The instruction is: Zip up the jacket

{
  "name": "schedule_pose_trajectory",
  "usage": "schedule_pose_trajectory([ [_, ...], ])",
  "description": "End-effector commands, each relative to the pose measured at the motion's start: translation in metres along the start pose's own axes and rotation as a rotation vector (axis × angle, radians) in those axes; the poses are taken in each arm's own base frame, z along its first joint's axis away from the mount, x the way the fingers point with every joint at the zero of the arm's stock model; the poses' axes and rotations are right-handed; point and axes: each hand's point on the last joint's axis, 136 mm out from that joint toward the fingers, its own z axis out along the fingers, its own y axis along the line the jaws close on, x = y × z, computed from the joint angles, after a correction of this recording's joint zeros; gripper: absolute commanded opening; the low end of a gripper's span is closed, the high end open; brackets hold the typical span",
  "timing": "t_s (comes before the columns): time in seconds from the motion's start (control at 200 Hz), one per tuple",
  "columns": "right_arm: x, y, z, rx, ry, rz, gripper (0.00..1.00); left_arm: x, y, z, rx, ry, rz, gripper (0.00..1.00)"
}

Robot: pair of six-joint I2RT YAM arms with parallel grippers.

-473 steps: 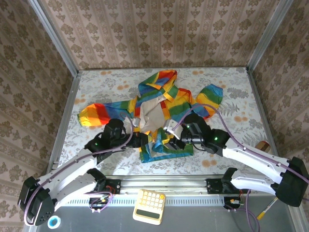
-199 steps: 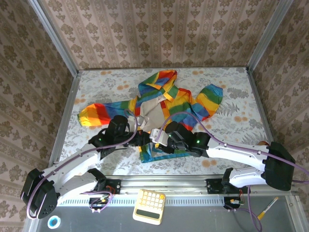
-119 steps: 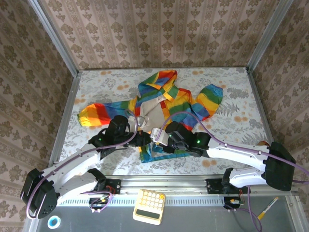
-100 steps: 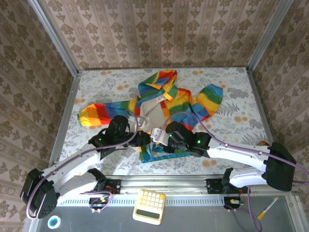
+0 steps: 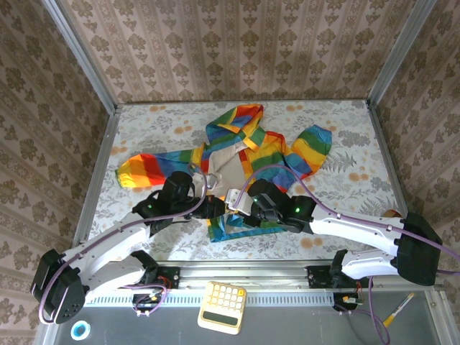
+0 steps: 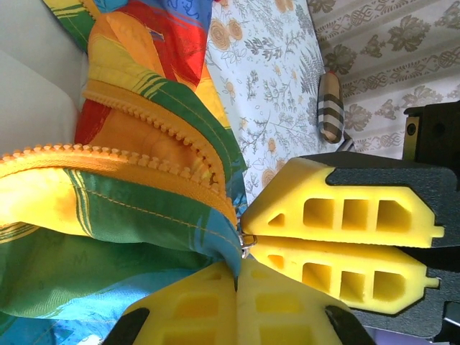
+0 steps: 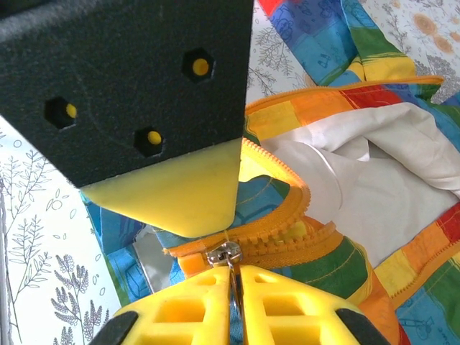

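The right pincer (image 7: 234, 279) pinches the zipper pull (image 7: 224, 254) at the six o'clock hem of the jacket (image 5: 267, 149). The left pincer (image 6: 237, 277) clamps fabric beside it. The teeth (image 6: 108, 159) above gape apart, so zipping looks barely begun.

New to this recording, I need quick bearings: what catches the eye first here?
A rainbow-striped jacket sprawls open mid-view from above, beige lining showing. At its near hem the right gripper clamps the silver zipper pull in yellow jaws; the left gripper pinches the fabric beside it.
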Motion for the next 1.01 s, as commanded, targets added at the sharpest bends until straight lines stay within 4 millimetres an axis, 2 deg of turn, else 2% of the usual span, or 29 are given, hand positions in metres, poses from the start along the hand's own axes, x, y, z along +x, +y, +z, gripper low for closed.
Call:
schedule_pose_trajectory([
  [0.0,0.002,0.003,0.002,-0.026,0.013,-0.023,0.04,-0.001,-0.014,-0.002,0.035,0.019,0.046,0.0],
  [0.035,0.003,0.003,0.002,-0.028,0.016,-0.03,0.0,0.0,-0.014,-0.002,0.034,0.02,0.045,0.0],
  [0.145,0.007,0.002,0.003,-0.023,0.036,-0.042,0.0,0.001,-0.015,-0.003,0.034,0.022,0.046,0.0],
  [0.44,0.013,-0.025,0.01,0.109,0.094,-0.009,0.0,0.009,-0.009,-0.006,0.005,0.058,0.04,0.0],
  [0.66,0.013,-0.033,0.008,0.156,0.09,0.003,0.0,0.016,0.0,-0.007,-0.039,0.083,0.025,0.0],
  [1.0,0.02,-0.053,0.002,0.243,0.112,0.071,0.0,0.022,0.003,-0.008,-0.063,0.109,0.025,0.0],
])
